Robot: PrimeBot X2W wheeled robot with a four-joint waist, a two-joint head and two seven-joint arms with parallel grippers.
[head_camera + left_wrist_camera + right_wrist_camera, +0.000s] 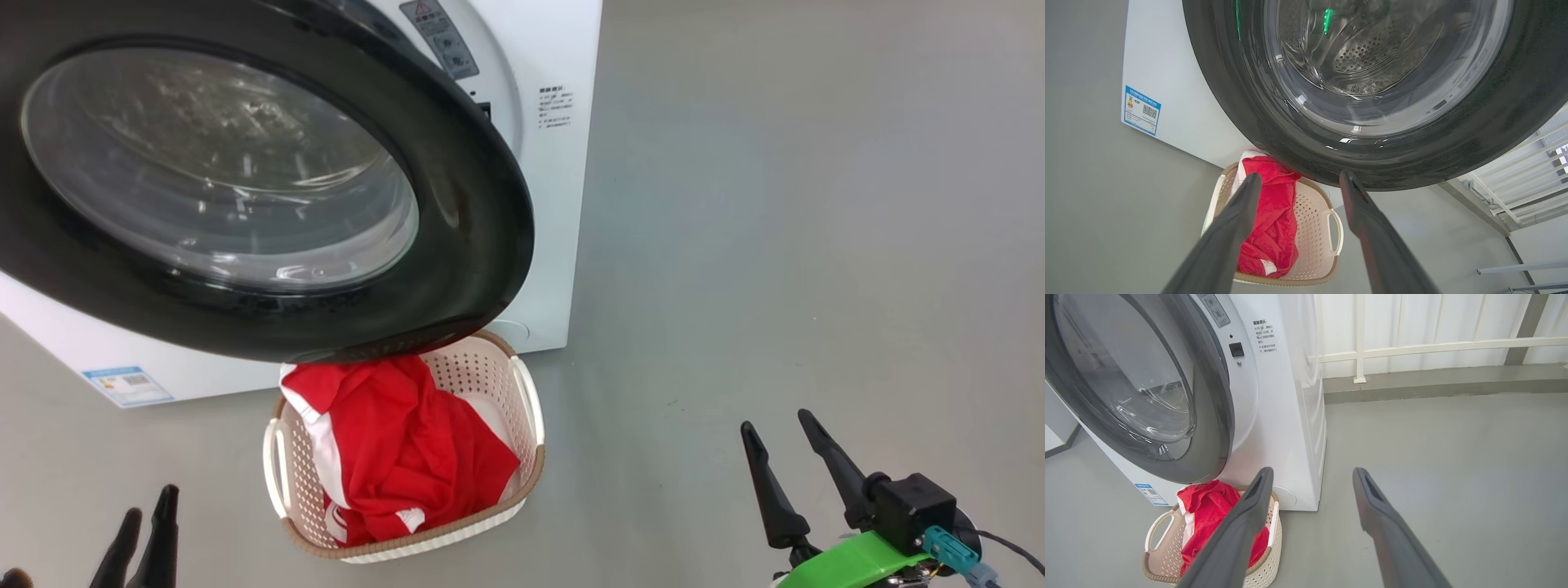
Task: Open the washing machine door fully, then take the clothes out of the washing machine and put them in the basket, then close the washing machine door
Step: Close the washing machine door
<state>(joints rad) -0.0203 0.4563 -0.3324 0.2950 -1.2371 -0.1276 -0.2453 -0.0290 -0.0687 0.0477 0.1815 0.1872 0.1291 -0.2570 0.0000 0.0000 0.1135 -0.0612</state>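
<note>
The round door [482,245] has a shiny black rim and bulging clear glass. It sticks out from the boxy white washer [563,204], its low edge over the basket [478,369]. Soft red clothes [408,449] lie crumpled in that holey cream basket. The left jaws and right jaws stand wide, holding nothing. Smooth grey floor [775,245] lies open on the right.
</note>
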